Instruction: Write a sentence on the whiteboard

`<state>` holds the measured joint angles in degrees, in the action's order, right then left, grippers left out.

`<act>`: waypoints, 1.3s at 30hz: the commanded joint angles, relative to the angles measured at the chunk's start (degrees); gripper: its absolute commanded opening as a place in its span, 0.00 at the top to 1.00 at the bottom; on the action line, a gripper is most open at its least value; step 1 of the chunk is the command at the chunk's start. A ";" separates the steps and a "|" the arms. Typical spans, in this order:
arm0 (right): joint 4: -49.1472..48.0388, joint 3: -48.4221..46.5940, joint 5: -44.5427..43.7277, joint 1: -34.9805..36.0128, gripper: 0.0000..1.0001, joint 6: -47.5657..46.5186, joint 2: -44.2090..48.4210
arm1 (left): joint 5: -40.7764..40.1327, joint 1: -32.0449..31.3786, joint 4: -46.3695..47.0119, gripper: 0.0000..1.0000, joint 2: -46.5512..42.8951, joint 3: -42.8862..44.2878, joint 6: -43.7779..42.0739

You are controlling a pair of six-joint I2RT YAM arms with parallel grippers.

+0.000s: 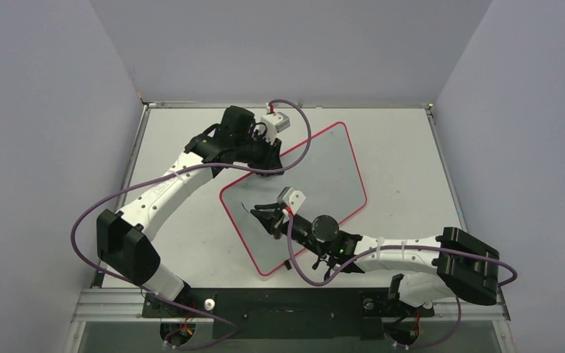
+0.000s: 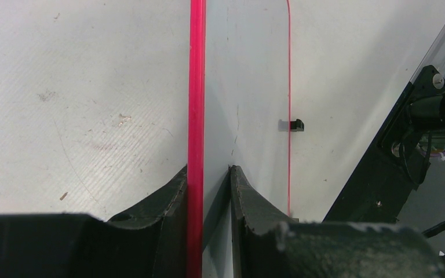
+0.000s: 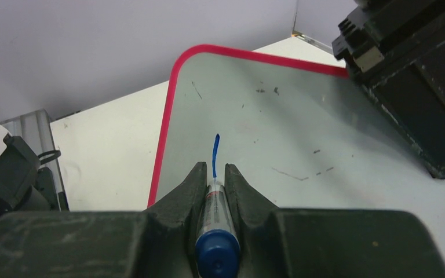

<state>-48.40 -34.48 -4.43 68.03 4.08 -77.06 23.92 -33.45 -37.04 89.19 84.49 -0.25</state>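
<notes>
The whiteboard [image 1: 316, 176] lies tilted on the table, with a red-pink rim. My left gripper [image 1: 270, 163] is shut on its far-left edge; in the left wrist view the fingers clamp the rim [image 2: 196, 116] and a black clip [image 2: 295, 125] shows on the far edge. My right gripper [image 1: 265, 215] is shut on a blue marker [image 3: 216, 231], tip down on the board [image 3: 278, 127] near its left corner. Of the sentence only one short blue stroke [image 3: 215, 153] shows, running from the marker tip.
The board has faint old smudges [image 3: 292, 172]. The left arm's black wrist [image 3: 411, 69] stands over the board's far edge. Grey walls enclose the white table [image 1: 404, 147] on three sides.
</notes>
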 commanded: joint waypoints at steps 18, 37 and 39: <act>4.22 -1.89 -6.94 6.37 1.00 -5.79 5.33 | -10.86 -0.56 -2.12 1.00 0.68 -1.40 -7.92; 0.71 -9.68 -7.99 2.63 1.00 -6.89 -2.21 | -10.30 -0.56 -1.91 1.00 0.92 -1.53 -7.57; 0.68 -9.80 -8.02 2.46 1.00 -6.86 -2.48 | -10.30 -0.62 -1.92 1.00 0.98 -1.44 -7.56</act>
<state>-44.07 -41.80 -11.79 71.16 -2.42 -79.26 23.55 -33.61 -37.01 89.19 84.49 -0.23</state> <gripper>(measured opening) 0.103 0.205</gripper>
